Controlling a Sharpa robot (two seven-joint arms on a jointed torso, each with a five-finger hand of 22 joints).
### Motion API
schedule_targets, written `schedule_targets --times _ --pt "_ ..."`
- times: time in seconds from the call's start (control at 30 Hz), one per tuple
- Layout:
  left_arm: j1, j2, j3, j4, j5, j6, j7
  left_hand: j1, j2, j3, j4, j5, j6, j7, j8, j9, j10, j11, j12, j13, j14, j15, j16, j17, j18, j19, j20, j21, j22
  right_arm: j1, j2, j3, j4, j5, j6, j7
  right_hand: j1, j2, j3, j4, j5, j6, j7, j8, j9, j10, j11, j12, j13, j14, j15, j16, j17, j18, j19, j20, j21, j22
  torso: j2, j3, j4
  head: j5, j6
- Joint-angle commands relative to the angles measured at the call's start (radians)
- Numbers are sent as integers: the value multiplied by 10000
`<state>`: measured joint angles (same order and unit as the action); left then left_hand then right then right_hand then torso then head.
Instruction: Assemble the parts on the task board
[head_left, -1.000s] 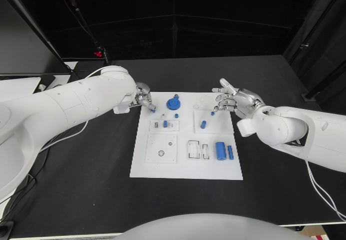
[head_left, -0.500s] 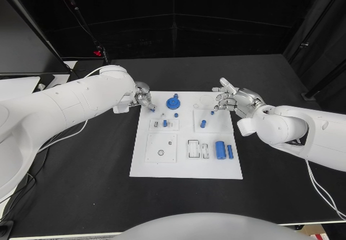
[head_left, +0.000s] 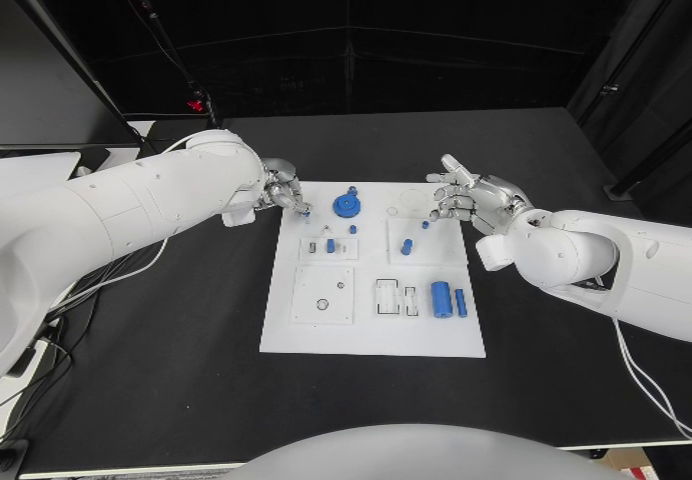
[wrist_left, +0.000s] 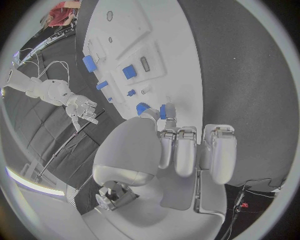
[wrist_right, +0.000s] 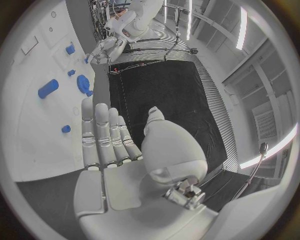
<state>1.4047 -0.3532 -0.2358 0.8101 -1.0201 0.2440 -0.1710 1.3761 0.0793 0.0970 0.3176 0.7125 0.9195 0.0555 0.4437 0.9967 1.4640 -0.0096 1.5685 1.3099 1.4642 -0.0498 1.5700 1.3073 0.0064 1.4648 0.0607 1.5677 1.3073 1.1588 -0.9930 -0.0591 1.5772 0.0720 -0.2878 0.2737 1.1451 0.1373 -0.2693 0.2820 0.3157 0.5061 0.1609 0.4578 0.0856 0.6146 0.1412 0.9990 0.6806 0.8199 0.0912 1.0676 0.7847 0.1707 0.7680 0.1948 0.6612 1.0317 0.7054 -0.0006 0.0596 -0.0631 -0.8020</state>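
Left hand: at the far left corner of the task board, pinching a small blue part between thumb and fingertip — seen close in the left wrist view, other fingers curled alongside.
Blue gear: just beside that hand, on the board's far edge, a small blue part standing at its far rim.
Board middle: small blue pieces seated in the square fixtures; a blue cylinder and a thinner blue bar lying near the right edge, well apart from both hands.
Right hand: hovering over the board's far right corner, fingers apart and extended, holding nothing.
Risk: pinch looks shallow — part could slip or tilt on lowering, then jam at its socket or roll off the board's edge; a sideways drift could also nudge the gear.
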Motion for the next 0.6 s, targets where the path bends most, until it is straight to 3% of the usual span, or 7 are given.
schedule_targets --times 0.03,0.3,0.47,0.6 --pt "71 -188 12 295 444 -572 227 546 431 310 -262 25 161 -89 56 7 1068 -5 23 2609 1066 -21 8 2635 -64 1060 72 31 2635 15 -16 6 11 5 35 58 13 85 -55 -5 38 -73 275 64 -9 -66 -27 59 -9 -92 -6 32 -8 97 -40 55 -47 -9 -3 6 14 35 -16" --pt "134 -1065 6 1609 748 -713 -231 560 350 419 -267 34 179 -91 76 27 1068 -3 23 2609 1066 -26 8 2635 -64 1060 70 31 2635 14 -42 6 17 5 59 74 19 88 -56 -7 43 -82 275 74 -11 -78 -24 69 -23 -102 -3 42 -20 96 -44 57 -48 -12 -5 11 41 106 -50" --pt "137 -1798 -5 2806 845 -865 -875 572 292 516 -267 67 180 -91 86 41 1068 -4 23 2609 1066 -29 8 2635 -64 1060 68 31 2635 13 -81 5 18 5 70 88 21 90 -56 -7 45 -86 275 77 -11 -82 -23 71 -27 -105 -2 45 -23 96 -45 58 -48 -13 -1 0 33 118 -92" --pt "135 -2070 -10 3310 871 -736 -1349 595 239 583 -277 78 180 -92 94 52 1068 -6 23 2609 1066 -31 8 2635 -64 1060 66 31 2635 9 -93 5 6 5 89 105 21 91 -56 -6 47 -90 274 80 -12 -86 -22 74 -31 -108 -2 47 -26 96 -46 58 -48 -14 -1 -1 41 164 -113"
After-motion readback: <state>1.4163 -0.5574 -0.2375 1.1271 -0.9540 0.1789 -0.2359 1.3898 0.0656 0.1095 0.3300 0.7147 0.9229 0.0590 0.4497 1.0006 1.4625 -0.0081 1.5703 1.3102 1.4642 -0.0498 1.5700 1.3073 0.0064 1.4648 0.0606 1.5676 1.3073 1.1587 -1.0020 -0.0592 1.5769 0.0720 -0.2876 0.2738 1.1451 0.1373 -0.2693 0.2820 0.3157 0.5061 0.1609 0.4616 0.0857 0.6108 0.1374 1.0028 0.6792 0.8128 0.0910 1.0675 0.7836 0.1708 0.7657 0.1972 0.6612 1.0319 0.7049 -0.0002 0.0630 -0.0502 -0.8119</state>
